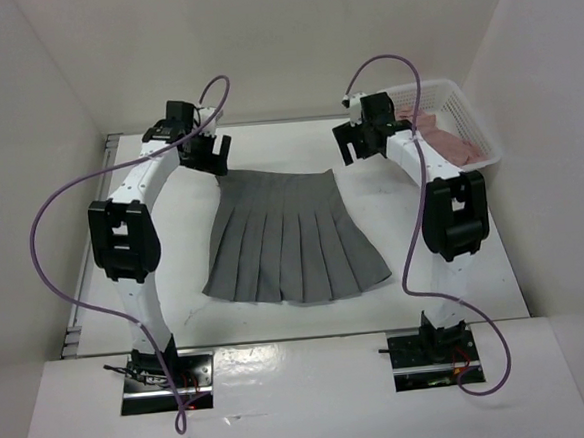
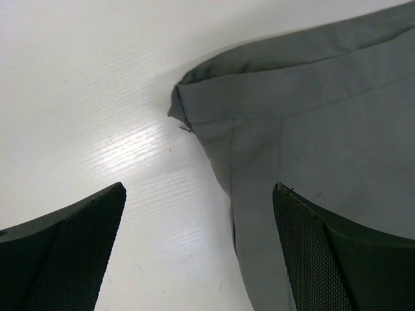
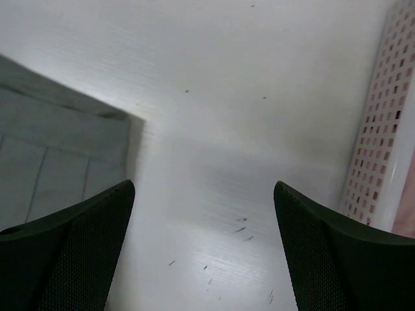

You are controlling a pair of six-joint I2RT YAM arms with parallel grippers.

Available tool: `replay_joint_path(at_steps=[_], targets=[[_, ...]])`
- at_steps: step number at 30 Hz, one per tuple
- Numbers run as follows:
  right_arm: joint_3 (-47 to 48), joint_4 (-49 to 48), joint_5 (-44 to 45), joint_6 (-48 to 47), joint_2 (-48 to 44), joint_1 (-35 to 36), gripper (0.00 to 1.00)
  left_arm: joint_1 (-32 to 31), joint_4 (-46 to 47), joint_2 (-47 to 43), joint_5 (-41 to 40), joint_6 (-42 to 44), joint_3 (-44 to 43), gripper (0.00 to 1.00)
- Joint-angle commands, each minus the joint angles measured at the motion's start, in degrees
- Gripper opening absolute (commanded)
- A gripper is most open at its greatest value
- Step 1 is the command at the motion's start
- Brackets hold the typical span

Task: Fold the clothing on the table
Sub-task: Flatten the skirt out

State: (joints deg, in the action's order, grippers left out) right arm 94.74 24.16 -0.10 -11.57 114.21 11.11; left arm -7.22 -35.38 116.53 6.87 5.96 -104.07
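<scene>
Top external view: the skirt (image 1: 293, 237) lies flat mid-frame on the tabletop (image 1: 457, 288). The left end effector (image 1: 205, 155) and right end effector (image 1: 355, 144) are spread wide, empty. Grabbing only a thin corner could slip and bunch it.

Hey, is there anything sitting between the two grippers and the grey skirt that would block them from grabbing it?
Nothing visible does. The left gripper and right gripper hang open right by the skirt's two waistband corners. The basket sits on the right gripper's far side, away from the skirt.
</scene>
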Motion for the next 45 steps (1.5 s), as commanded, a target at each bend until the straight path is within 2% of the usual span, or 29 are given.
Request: replay_joint_path(at_steps=[1,9,16,21,27,34,37,45], targets=[[0.11,4.75,-6.92,0.50,-8.03,1.18,0.92,-0.07,-3.38,-5.78,5.58,-1.82,-0.44,1.00],[-10.26,7.56,-11.06,-1.96,-21.65,3.48,0.92,-0.07,-7.78,-13.16,14.92,-2.35,14.67,1.00],[-15.81,9.32,-12.29,-3.10,-26.23,4.53,0.88,-0.07,-7.78,-10.28,17.11,-1.30,21.71,1.00],[-17.65,9.85,-12.29,-4.33,-25.53,5.58,0.88,-0.07,-7.78,-5.88,18.35,-0.77,22.25,1.00],[-17.04,11.78,-12.82,-4.33,-18.68,8.30,0.87,-0.07,-8.31,-3.15,19.58,-0.25,21.63,1.00],[-15.99,12.92,-11.77,-4.33,-15.51,10.24,0.85,-0.07,-8.83,0.62,21.08,0.28,21.63,1.00],[-14.59,12.93,-10.63,-4.33,-14.20,10.77,0.85,-0.07,-8.83,2.38,20.55,-0.24,21.63,1.00],[-12.74,13.45,-10.10,-4.86,-11.83,11.30,0.85,-3.24,-8.83,8.27,12.91,-2.52,16.71,1.00]])
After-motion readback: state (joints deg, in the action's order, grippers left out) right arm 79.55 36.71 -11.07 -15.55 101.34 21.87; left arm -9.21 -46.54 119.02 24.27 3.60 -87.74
